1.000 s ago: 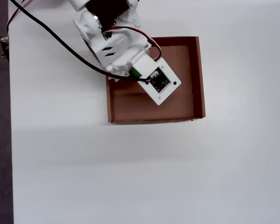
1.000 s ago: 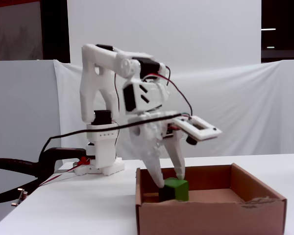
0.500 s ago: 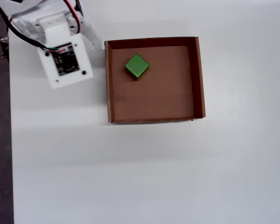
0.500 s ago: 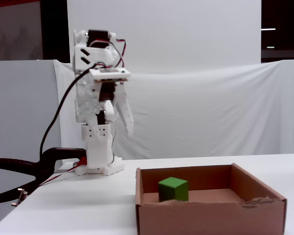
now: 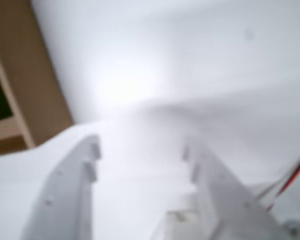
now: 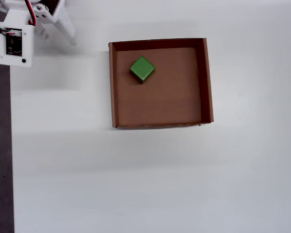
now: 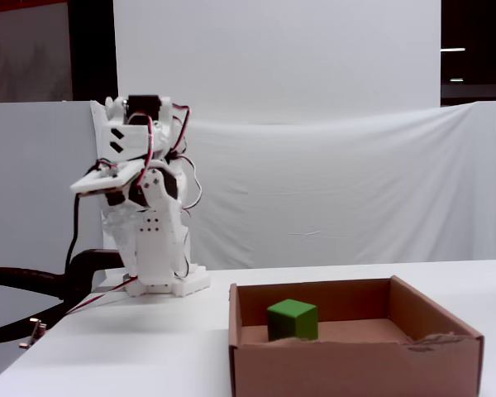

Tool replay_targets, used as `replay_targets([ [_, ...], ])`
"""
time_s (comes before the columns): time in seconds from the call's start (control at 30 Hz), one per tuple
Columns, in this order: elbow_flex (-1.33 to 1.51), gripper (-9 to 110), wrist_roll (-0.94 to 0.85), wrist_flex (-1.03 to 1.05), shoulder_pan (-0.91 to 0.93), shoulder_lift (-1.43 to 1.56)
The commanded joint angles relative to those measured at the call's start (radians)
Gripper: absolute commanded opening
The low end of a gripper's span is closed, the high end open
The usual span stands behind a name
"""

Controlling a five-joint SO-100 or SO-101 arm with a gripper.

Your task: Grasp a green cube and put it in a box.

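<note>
One cube (image 6: 142, 69) resting in the box (image 6: 206, 80), near its upper-left corner in the overhead view. Well apart from the tool (image 5: 140, 150), folded back at the desk's (image 6: 160, 179) far left edge. Fingers (image 5: 70, 190) spread, holding nothing.

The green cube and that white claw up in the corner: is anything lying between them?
In the overhead view, only bare white table and the box wall separate the gripper from the green cube.

The blurred white gripper (image 5: 140, 155) stands spread and empty, the box (image 5: 35, 95) at upper left.
</note>
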Motion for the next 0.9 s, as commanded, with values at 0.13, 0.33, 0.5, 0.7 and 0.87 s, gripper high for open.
replay_targets([
  [0.13, 0.118, 22, 0.018, 0.020, 0.031, 0.184],
  [0.33, 0.218, 22, 0.037, 0.028, 0.058, 0.287],
  [0.5, 0.295, 22, 0.043, 0.040, 0.077, 0.354],
  [0.7, 0.321, 22, 0.071, 0.037, 0.080, 0.354],
  [0.87, 0.321, 22, 0.072, 0.052, 0.057, 0.354],
])
